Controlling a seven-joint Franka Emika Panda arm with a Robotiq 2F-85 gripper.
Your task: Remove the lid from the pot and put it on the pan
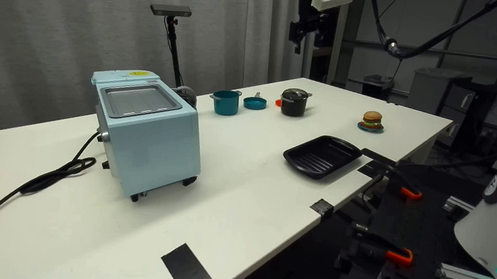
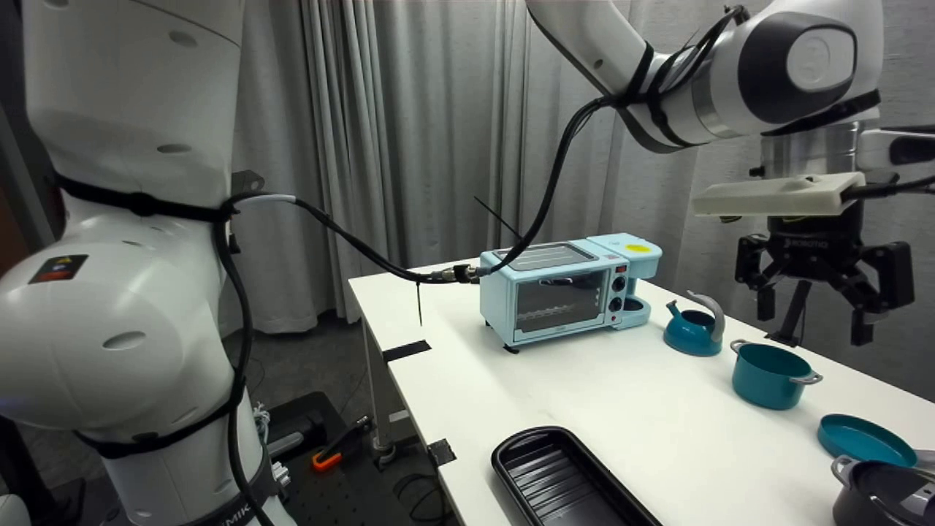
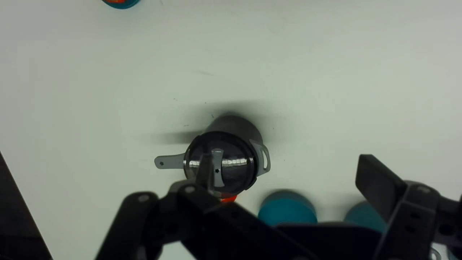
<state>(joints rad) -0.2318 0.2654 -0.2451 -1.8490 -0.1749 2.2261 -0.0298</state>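
Observation:
The small near-black pot point(image 1: 293, 107) stands on the white table with a dark, shiny, see-through lid point(image 3: 236, 155) on top. The lid has a grey bar handle point(image 3: 217, 168). The pot is cut off at the lower right in an exterior view point(image 2: 862, 508). The shallow teal pan point(image 1: 255, 103) with a grey handle lies near the pot; the wrist view shows part of it point(image 3: 287, 209). My gripper point(image 2: 813, 319) is open and empty, high above the table. In the wrist view, its left finger overlaps the lid, while the right finger is well to the right.
A teal pot point(image 1: 226, 102), teal kettle point(image 2: 692, 330) and light blue oven point(image 1: 152, 144) stand along the table. A black tray point(image 1: 322, 155) lies near the front edge. A toy burger point(image 1: 372, 118) sits on a teal dish. A red item point(image 1: 278, 102) is partly behind the dark pot.

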